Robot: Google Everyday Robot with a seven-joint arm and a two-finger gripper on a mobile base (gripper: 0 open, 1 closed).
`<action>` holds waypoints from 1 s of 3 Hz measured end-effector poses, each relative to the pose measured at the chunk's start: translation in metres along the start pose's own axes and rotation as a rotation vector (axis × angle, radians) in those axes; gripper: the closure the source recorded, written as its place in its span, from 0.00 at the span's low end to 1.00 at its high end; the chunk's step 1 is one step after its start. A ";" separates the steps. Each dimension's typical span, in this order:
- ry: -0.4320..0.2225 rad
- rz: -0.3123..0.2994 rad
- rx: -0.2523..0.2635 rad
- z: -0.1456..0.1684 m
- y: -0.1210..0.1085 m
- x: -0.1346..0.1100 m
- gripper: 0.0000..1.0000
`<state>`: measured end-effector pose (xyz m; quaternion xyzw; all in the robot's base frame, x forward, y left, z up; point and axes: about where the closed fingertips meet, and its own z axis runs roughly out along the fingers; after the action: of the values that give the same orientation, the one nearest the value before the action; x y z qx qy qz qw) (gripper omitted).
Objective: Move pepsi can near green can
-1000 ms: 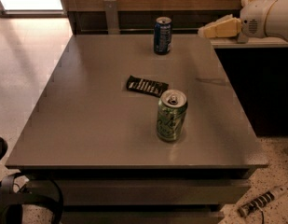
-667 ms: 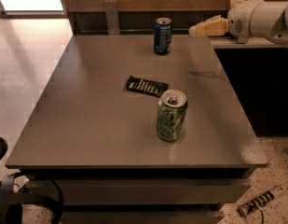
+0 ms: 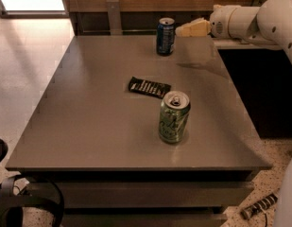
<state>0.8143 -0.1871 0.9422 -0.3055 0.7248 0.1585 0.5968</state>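
Observation:
The dark blue pepsi can [image 3: 165, 36] stands upright at the far edge of the grey table [image 3: 89, 126]. The light green can [image 3: 174, 117] stands upright nearer the front, right of centre. My gripper [image 3: 182, 30] reaches in from the right, just to the right of the pepsi can at about its top height, a small gap away. It holds nothing that I can see.
A dark flat snack bar [image 3: 149, 87] lies between the two cans. A wooden wall and a grey post [image 3: 113, 16] run behind the table. A dark counter stands to the right. Black cables lie on the floor at lower left.
My gripper and arm have moved left, from right of the table toward the pepsi can. The cans and the snack bar have not moved.

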 end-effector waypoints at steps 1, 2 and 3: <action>-0.033 0.050 -0.064 0.032 0.013 0.007 0.00; -0.069 0.091 -0.117 0.050 0.028 0.014 0.00; -0.116 0.109 -0.156 0.061 0.042 0.014 0.00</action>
<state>0.8333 -0.1224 0.9084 -0.3014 0.6901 0.2640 0.6026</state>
